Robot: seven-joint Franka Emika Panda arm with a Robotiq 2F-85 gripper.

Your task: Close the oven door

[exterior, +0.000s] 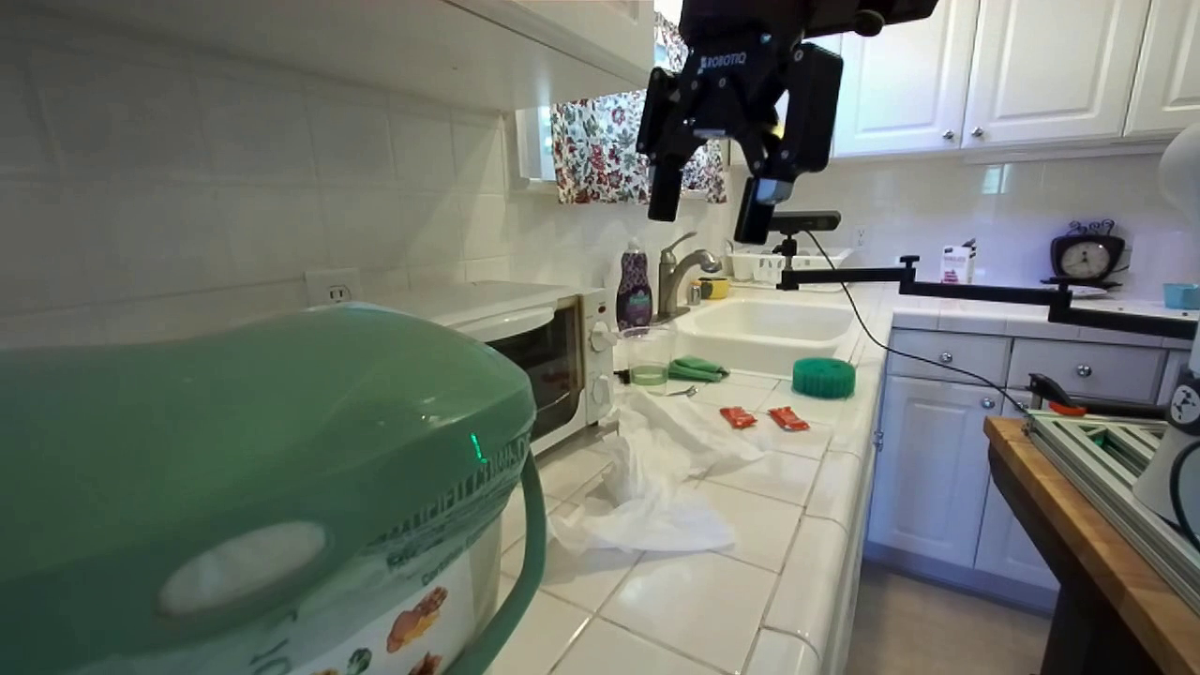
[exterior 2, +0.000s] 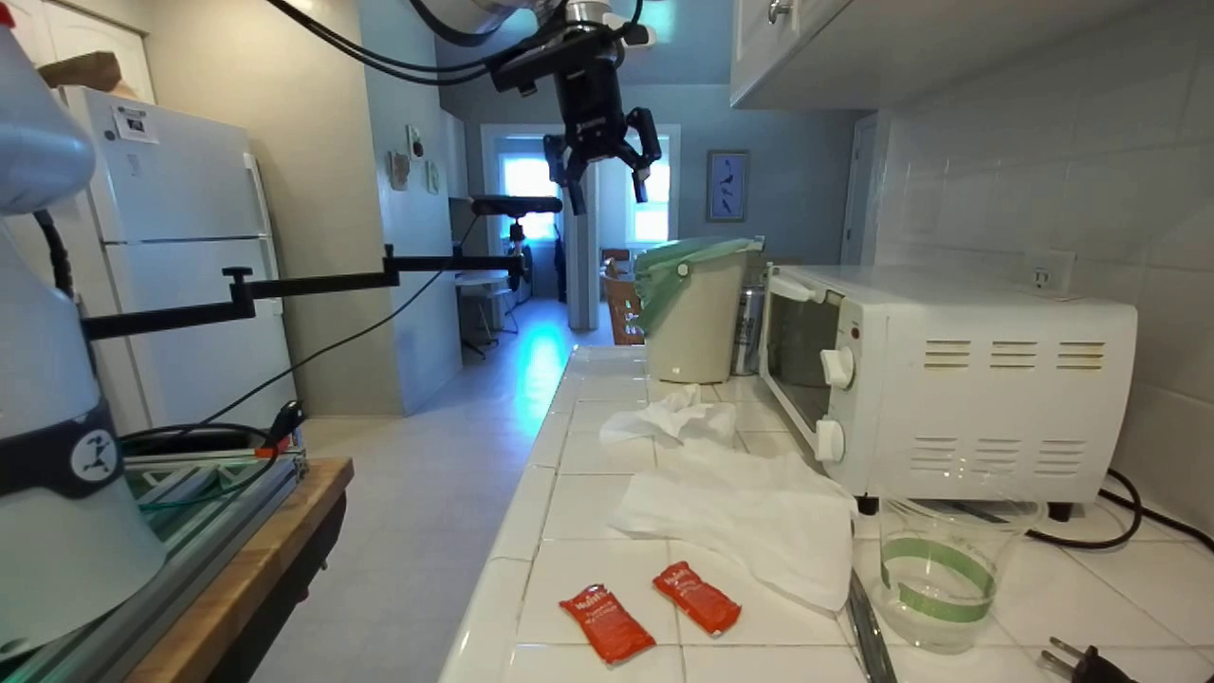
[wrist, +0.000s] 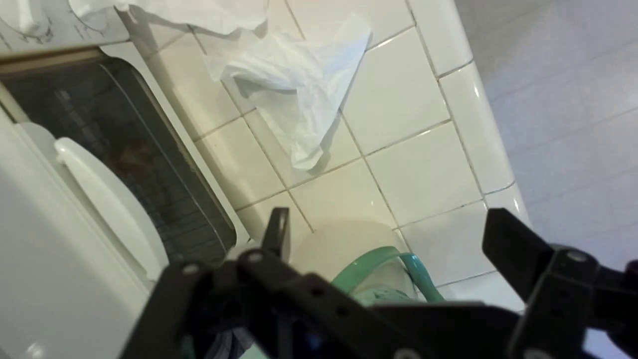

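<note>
The white toaster oven [exterior: 480, 292] stands on the tiled counter against the wall; it also shows in an exterior view [exterior 2: 1005, 360]. Its dark-glass oven door [exterior: 539, 361] with a white handle shows in both exterior views [exterior 2: 801, 353] and in the wrist view [wrist: 149, 149]. The door looks upright against the oven's front; I cannot tell whether it is fully flush. My gripper [exterior: 708, 214] hangs high above the counter, touching nothing; it also shows in an exterior view [exterior 2: 610, 199]. In the wrist view its fingers [wrist: 389, 219] are wide apart and empty, with the oven to their left.
A green-lidded container [exterior: 281, 403] stands beside the oven [exterior 2: 697, 318]. White paper towels [exterior 2: 749, 522], red packets [exterior 2: 607, 621] and a clear cup [exterior 2: 939, 579] lie or stand on the counter. A white cabinet [exterior: 562, 37] hangs over the oven. A camera arm [exterior: 984, 286] crosses nearby.
</note>
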